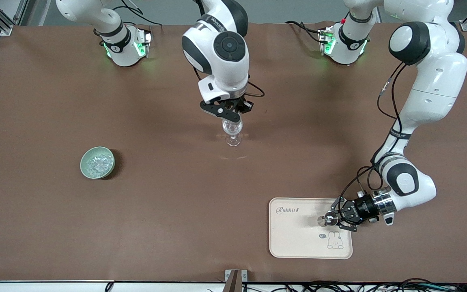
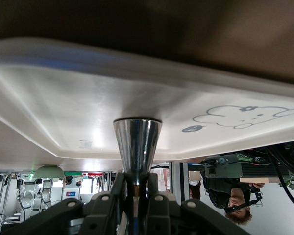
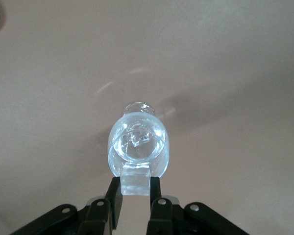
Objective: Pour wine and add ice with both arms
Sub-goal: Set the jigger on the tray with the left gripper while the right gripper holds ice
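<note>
Green bowl (image 1: 97,162) of ice (image 1: 96,164) sits on brown desk (image 1: 168,194) toward right arm's end. Right tool (image 1: 231,117) pinches an ice chunk (image 3: 135,185) over wine glass (image 1: 232,132). Left tool (image 1: 330,219) pinches a metal cone (image 2: 136,147) over the cream tray (image 1: 294,239).

I see the brown table (image 1: 184,211) filling most of the frame. On it, at centre left, sits a pale green bowl (image 1: 97,162) of ice (image 1: 96,164); at the centre stands a clear wine glass (image 1: 233,134); at lower right lies a cream tray (image 1: 298,239) printed with a rabbit.
</note>
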### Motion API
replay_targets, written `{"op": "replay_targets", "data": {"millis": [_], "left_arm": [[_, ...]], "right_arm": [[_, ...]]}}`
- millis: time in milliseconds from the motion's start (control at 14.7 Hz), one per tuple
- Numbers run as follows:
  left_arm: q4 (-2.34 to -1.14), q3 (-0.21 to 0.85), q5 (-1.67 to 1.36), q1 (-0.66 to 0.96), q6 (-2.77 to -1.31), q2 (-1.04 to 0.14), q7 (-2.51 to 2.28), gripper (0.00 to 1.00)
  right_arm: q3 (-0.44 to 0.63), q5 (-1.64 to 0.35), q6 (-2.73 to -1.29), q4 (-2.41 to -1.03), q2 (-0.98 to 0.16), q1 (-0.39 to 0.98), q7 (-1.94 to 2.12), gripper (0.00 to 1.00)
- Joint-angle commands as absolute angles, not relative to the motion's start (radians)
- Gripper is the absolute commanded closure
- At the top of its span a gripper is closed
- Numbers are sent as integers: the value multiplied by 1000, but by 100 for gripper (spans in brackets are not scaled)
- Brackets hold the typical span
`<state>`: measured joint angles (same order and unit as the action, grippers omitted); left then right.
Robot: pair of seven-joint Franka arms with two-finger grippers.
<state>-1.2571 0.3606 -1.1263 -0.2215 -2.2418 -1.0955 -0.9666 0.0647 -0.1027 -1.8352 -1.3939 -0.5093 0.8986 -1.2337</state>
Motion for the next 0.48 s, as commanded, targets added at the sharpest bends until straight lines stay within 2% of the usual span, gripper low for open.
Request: {"op": "replay_targets", "data": {"millis": [0,68,136,204,272,409], "left_arm": [[-1238,360,-1146,-219,-2243,-1114,-954,71],[-1239,360,-1146,-222,-2243,-1114,-956,48],[-1241,360,-1149,-222,-2243,-1112,-959,34],[-1241,359,-1147,-222,-2241,-1109,-954,6],[-1241,357,-1144,-222,-2241,-1103,-954,0],[-1243,357,-1141,-227,-2238,-1094,-957,0]], "right_arm": [[77,-130,-1830,-1379,-515,916,-1247,98],[77,-129,-1829,-1379,-515,916,-1247,98],[77,-129,-1829,-1379,-515,916,-1246,98],[77,-129,-1829,-1379,-515,916,-1247,98],[77,-129,-1829,-1379,-515,917,-1247,98],[77,-129,-1827,-1381,-518,917,-1247,98]]}}
